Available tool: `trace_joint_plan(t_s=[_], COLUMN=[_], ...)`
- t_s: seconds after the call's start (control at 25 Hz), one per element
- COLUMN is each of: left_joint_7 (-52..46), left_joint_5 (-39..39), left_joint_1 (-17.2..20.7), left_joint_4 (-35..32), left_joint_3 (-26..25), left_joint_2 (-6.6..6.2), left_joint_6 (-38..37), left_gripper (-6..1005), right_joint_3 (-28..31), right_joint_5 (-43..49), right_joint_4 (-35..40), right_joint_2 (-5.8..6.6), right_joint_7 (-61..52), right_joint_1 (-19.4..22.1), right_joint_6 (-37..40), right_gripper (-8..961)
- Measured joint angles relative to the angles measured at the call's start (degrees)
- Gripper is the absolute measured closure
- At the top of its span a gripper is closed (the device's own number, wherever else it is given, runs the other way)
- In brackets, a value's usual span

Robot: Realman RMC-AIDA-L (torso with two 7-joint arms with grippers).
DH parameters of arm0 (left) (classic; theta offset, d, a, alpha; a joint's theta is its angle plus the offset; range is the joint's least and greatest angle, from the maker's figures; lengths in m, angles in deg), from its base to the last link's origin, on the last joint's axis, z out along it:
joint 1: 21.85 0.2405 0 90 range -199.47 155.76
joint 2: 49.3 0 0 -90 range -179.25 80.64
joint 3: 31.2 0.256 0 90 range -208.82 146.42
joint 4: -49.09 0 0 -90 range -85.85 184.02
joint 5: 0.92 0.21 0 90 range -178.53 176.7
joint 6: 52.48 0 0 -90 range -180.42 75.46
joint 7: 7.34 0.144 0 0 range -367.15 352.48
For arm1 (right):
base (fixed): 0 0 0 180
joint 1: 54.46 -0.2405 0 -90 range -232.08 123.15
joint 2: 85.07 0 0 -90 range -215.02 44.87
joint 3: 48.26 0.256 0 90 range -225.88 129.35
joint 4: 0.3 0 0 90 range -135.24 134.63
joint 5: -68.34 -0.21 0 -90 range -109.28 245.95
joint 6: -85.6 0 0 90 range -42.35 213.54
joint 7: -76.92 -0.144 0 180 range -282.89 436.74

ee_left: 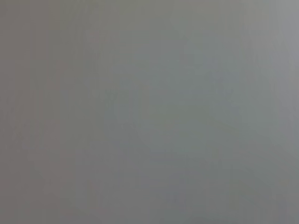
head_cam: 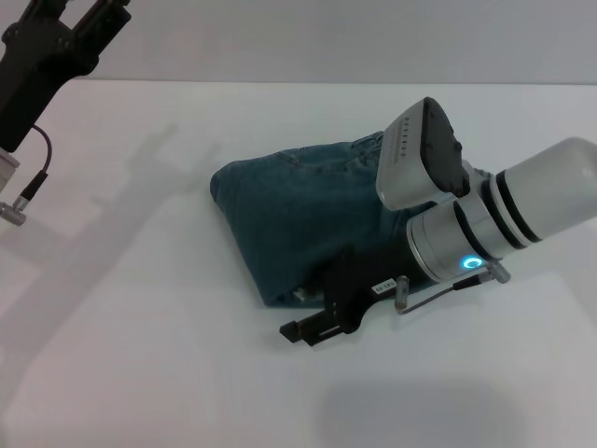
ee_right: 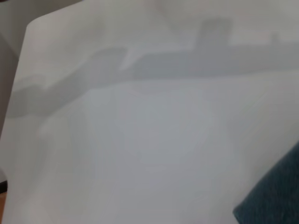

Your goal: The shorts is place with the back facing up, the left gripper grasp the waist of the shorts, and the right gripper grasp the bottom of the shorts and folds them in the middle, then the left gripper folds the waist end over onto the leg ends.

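Right claw (head_cam: 297,330), black below a grey-white wrist with a small blue light, lies low over the white surface (head_cam: 168,373) at the near edge of the denim shorts (head_cam: 298,219); its tips point away from the cloth, and they are partly open, and nothing appears held between them. Left claw (head_cam: 79,14) is raised at the far left corner of the head view, well apart from the garment, cut off by the frame, and wide open. The shorts rest near the middle of the surface as a compact folded bundle, a rounded fold toward the left and the rest hidden behind the right arm. The right wrist view shows only a dark blue corner of the shorts (ee_right: 275,196) beside bare surface; the left wrist view shows nothing recognisable.

Risk: if the right arm lifts away while brushing the near edge, it could drag the top layer and undo the fold. Waistband and hems cannot be located, so alignment is unverified.
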Motion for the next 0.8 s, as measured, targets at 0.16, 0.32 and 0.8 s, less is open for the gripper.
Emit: trace_joint_plan(t_s=[0.16,0.32,0.8], left_joint_7=[0.0,0.0,0.0], left_joint_5=[0.1,0.1,0.0], left_joint_1=[-0.2,-0.2,-0.4], left_joint_4=[0.0,0.0,1.1], left_joint_3=[0.0,0.0,0.7], left_joint_2=[0.00,0.00,-0.01], left_joint_6=[0.2,0.3,0.1], left_gripper=[140,140,140], right_joint_3=[-0.3,-0.3,-1.0], right_joint_5=[-2.1,-2.6,-12.4], right_joint_4=[0.1,0.1,-0.2], right_joint_2=[-0.03,-0.05,0.01], right_joint_7=[2.9,4.1,14.7], right_joint_1=[0.5,0.5,2.7], right_joint_6=[-1.8,-5.6,-11.9], right_gripper=[311,311,312])
